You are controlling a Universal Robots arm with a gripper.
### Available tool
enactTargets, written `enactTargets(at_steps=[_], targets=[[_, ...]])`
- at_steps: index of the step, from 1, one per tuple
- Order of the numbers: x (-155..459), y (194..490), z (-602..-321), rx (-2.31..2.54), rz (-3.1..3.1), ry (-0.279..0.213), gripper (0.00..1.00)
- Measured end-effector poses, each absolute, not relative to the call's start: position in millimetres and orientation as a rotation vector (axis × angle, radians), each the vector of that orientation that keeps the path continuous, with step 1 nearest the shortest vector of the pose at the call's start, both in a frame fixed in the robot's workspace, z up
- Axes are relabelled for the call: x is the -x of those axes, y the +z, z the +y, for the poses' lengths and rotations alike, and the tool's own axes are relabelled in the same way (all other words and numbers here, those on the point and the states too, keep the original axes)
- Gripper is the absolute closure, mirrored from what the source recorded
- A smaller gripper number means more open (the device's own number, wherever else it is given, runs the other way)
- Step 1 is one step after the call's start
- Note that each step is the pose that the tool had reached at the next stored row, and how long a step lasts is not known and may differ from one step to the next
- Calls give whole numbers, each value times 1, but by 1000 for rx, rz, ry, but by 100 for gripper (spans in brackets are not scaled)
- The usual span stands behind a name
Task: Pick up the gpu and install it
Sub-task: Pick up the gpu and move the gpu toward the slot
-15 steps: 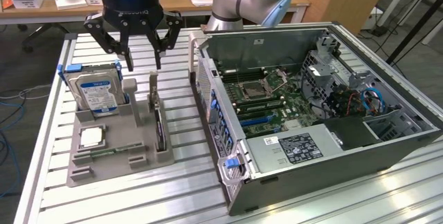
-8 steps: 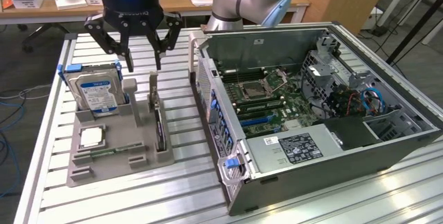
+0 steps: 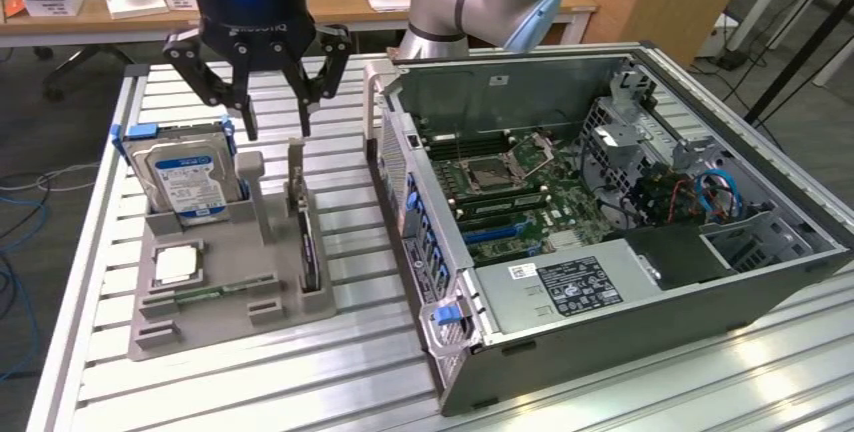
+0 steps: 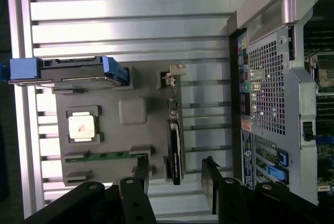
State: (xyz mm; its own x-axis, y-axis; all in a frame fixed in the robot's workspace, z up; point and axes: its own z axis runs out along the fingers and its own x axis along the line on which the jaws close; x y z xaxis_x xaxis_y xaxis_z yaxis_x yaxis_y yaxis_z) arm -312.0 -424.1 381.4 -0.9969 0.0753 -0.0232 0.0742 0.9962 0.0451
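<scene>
The slatted table (image 3: 200, 392) carries everything; its edges run out of frame on the exterior view's right and at the bottom. The open case (image 3: 641, 322) lies on its side at the exterior view's right, with the motherboard (image 3: 521, 192) and power supply (image 3: 574, 282) exposed. In the wrist view, the case's rear grille (image 4: 266, 83) shows and the rest is cut off.

The grey tray (image 3: 254, 252) sits beside the case, with a narrow strip of bare slats between them. On the side of the tray farthest from the case, the drive (image 3: 187, 177) stands upright in a blue caddy.

The gripper (image 3: 275, 124) hangs above the tray with its fingers spread wide and nothing between them. The arm above it is cropped by the frame's top edge.

The gpu (image 3: 304, 242) stands on edge in a slot along the tray side nearest the case, bracket end up toward the gripper. It is seen edge-on, so its face cannot be read. In the wrist view, the gpu (image 4: 175, 145) runs in line with the gap of the gripper (image 4: 175, 167), one finger on either side. The fingertips seem to hang clear above it, though the angle makes contact hard to rule out.

An upright grey post of the tray separates the gpu from the drive. The cpu (image 3: 175, 265) lies flat below the drive, and the thin green memory stick (image 3: 214, 292) lies just beside it, partly sunk in its groove.
</scene>
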Motion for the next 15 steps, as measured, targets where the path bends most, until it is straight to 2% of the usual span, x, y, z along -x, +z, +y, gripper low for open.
enactTargets(at_steps=[15], targets=[[312, 373, -424, -117, 3114, 69, 47]])
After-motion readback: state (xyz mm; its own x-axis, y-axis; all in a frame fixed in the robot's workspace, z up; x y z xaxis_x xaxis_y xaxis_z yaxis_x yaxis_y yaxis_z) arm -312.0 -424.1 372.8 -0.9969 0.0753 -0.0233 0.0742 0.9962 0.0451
